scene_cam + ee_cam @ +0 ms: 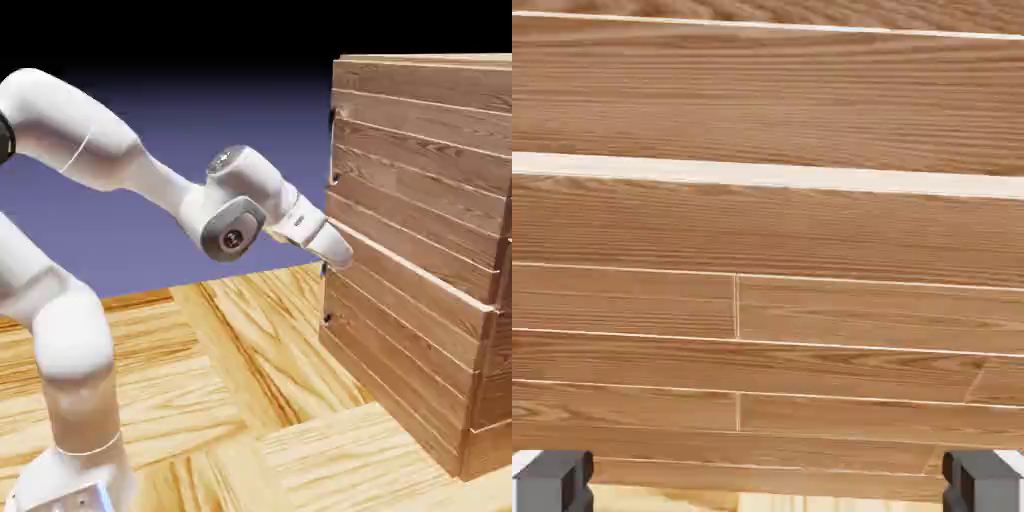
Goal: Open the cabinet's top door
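one cabinet of brown horizontal planks stands on the table, filling the right side of the exterior view. two stacked front panels show on it: the top door, about five planks, above a lower panel. one small dark handle sits at the top door's left edge. one white arm reaches toward the cabinet, its one gripper close against the cabinet front near the seam between the panels, below that handle. in the hand view both grey fingertips sit far apart at the bottom corners, spread wide with nothing between them, planks of the cabinet filling the rest.
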Tool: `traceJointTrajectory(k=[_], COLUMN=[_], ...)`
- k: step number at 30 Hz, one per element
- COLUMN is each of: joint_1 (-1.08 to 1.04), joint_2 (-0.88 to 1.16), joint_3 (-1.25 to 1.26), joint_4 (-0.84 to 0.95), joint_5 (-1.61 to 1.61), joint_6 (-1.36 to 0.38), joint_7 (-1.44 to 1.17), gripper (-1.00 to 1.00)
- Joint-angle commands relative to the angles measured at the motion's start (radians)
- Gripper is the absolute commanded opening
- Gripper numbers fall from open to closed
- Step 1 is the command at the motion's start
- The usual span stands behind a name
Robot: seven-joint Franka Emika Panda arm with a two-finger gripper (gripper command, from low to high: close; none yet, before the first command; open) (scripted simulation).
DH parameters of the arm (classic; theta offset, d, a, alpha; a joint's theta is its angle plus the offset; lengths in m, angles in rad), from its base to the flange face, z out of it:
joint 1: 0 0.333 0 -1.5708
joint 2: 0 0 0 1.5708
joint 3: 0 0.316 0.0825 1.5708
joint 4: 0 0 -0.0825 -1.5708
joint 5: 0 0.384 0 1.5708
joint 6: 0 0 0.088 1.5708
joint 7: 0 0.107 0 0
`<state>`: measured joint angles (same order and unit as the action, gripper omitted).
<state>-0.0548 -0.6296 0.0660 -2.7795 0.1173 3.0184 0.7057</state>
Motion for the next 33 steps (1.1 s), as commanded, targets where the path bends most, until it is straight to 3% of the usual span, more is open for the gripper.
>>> traceJointTrajectory(k=[1, 33], joint_1=[-0.025, -0.817], joint_2=[-0.022, -0.729], joint_3=[0.024, 0.807], joint_4=[0.011, 0.373], joint_5=[0.044, 1.435], joint_6=[-0.007, -0.228], joint_7=[-0.013, -0.432], gripper=[0.00, 0.00])
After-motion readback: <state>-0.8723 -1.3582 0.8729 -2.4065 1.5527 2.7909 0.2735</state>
